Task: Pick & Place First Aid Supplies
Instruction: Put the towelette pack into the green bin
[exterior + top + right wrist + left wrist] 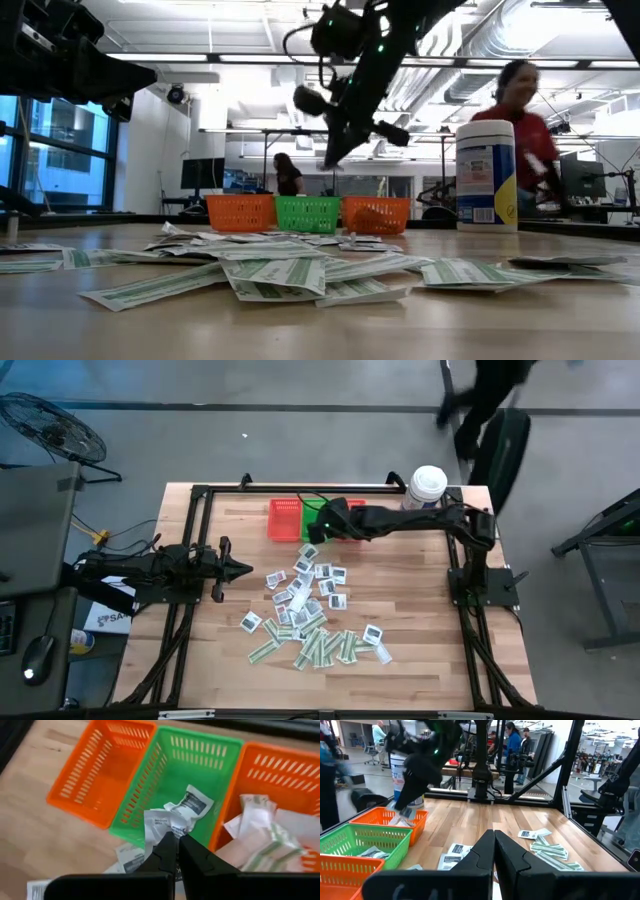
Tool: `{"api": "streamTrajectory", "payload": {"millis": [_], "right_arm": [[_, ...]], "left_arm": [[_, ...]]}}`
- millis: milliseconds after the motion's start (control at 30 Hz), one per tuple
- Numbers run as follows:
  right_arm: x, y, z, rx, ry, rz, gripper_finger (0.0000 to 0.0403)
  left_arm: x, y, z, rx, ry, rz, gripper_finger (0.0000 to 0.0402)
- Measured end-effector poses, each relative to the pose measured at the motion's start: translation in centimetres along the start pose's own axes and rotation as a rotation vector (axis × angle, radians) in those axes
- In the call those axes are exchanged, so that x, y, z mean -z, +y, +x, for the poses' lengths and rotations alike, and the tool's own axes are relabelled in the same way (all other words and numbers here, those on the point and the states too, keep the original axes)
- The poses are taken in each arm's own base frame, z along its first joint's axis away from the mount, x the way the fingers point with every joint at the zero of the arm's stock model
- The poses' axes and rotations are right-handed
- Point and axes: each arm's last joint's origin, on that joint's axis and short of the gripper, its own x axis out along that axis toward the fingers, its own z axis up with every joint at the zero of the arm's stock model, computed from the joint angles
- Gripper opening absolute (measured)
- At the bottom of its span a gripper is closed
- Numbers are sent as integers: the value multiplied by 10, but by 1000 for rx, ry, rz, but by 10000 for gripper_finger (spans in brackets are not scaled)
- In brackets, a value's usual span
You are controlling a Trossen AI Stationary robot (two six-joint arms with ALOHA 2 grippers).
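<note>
Many small flat packets (pixel 310 615), white squarish ones and green-and-white strips, lie scattered on the wooden table's middle. My right gripper (pixel 175 837) is at the far side, shut on a white packet with dark print (pixel 162 822), above the near wall of the green basket (pixel 195 765). A similar packet (pixel 192 802) lies inside that basket. In the high view my right gripper (pixel 313 540) shows next to the baskets. My left gripper (pixel 494 851) rests shut at the table's left with nothing in it. My right gripper pinches the white packet by its near edge (pixel 161 829) between its two fingertips. The fingers slant downward toward the table's far edge. The packet is crumpled and lifted clear, above the green basket's near wall.
An orange basket (pixel 100 770) stands empty on one side of the green one. The orange basket (pixel 280 775) on its other side holds green-and-white strips (pixel 265 840). A white tub with a blue label (pixel 427 487) stands at the far right. People move beyond the table.
</note>
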Motion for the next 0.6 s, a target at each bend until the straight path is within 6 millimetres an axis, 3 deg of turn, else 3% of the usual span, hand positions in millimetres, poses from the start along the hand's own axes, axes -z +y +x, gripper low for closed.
{"api": "streamTrajectory", "payload": {"millis": [167, 267, 400, 600], "right_arm": [[-2, -7, 21, 49, -23, 58, 0], [-8, -4, 33, -10, -71, 103, 0], [-2, -6, 47, 15, -62, 152, 0], [0, -7, 51, 20, -56, 155, 7]], "left_arm": [[0, 0, 0, 0, 0, 0, 1], [0, 0, 0, 0, 0, 0, 1], [0, 0, 0, 0, 0, 0, 1], [0, 0, 0, 0, 0, 0, 1]]}}
